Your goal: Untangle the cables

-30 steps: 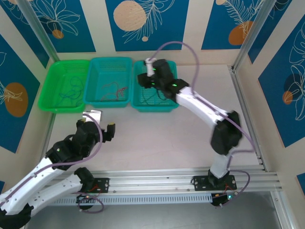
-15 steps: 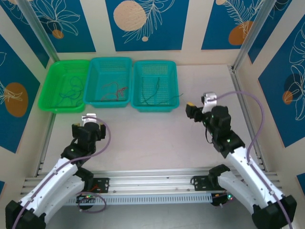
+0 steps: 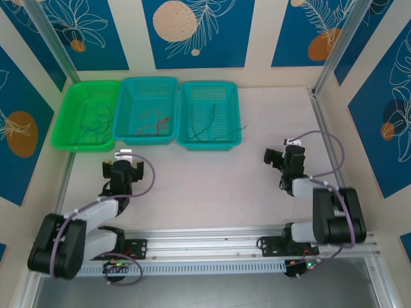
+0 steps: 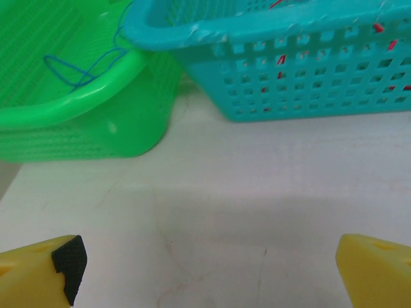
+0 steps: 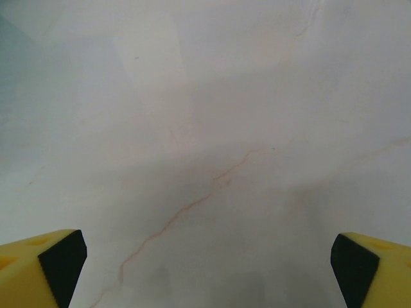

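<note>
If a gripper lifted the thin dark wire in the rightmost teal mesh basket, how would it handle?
Probably floppy: the thin dark wire lies in loose bends. Likely very light, being hair-thin. It might snag in the holes of the teal mesh basket.

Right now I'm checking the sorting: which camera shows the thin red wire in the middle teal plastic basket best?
Top external: the thin red wire lies unobstructed in the middle teal plastic basket. Left wrist catches red bits through the basket's lattice wall; right wrist faces pale tabletop.
</note>
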Robot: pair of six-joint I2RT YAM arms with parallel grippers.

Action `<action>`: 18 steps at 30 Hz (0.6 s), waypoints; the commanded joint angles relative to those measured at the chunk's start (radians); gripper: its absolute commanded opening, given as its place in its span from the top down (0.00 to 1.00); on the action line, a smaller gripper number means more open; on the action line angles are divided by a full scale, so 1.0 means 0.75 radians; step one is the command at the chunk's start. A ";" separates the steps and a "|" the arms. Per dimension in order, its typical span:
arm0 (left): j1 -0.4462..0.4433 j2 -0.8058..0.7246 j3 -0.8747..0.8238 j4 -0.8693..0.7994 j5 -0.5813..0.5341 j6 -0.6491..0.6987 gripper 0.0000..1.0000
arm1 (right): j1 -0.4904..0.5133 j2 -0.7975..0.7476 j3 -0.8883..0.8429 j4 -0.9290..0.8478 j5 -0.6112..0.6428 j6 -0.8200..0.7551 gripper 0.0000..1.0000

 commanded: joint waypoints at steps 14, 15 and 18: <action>0.146 0.463 0.173 0.460 0.334 -0.036 0.00 | 0.037 0.149 0.014 0.432 -0.137 -0.099 0.01; 0.144 0.478 0.172 0.494 0.330 -0.029 0.00 | 0.037 0.149 0.014 0.433 -0.137 -0.100 0.01; 0.143 0.470 0.177 0.468 0.347 -0.025 0.00 | 0.037 0.149 0.013 0.432 -0.138 -0.098 0.01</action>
